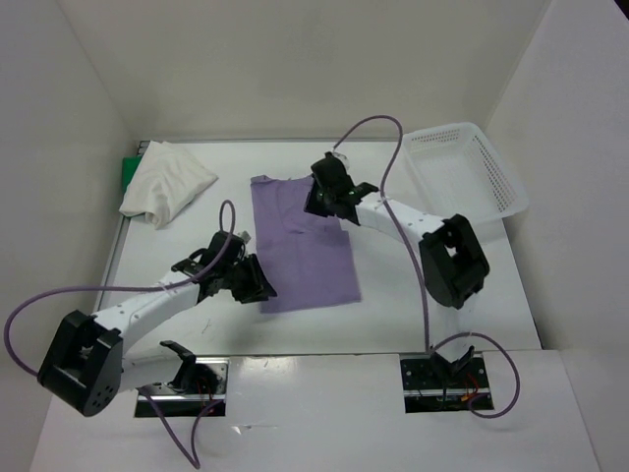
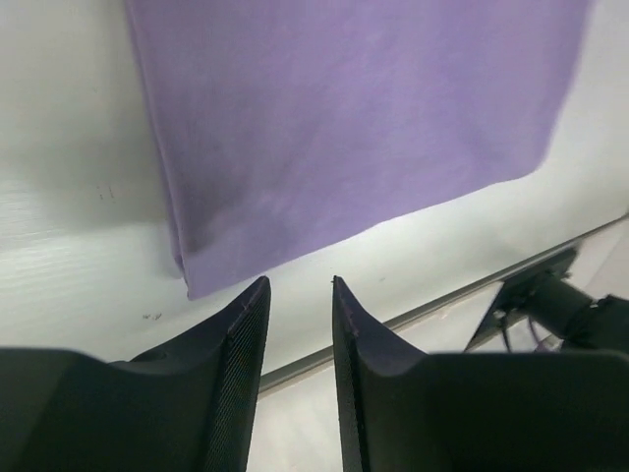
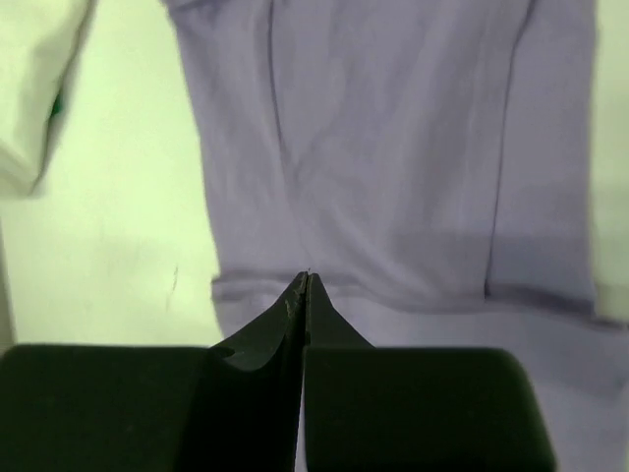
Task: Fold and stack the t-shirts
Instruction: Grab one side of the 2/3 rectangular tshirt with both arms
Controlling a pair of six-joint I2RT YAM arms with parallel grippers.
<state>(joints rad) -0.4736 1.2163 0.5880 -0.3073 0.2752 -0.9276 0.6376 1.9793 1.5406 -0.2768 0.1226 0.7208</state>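
Left gripper: jaws spread with a clear gap and nothing between them. The tips are low over the table, just short of a corner of the lavender shirt.
Right gripper: fingers pressed flat together, tips well above the lavender shirt at a hem line. Whether any cloth is nipped between them cannot be told.
Lavender shirt, position: mid-table, laid flat as a long panel running from far to near. The right gripper is at its far end and the left gripper at its near left corner.
Lavender shirt, condition: the right wrist view shows lengthwise creases and a doubled band across the cloth. The left wrist view shows a doubled left edge. From the top view these read only as a darker flap on the right side.
White shirt: bunched at the far left of the table, well apart from the lavender shirt.
Green shirt: lies under the white shirt with only a strip exposed at the far left edge. The right wrist view gives just a sliver of it.
Basket: white mesh, at the far right corner, seen in the top view only.
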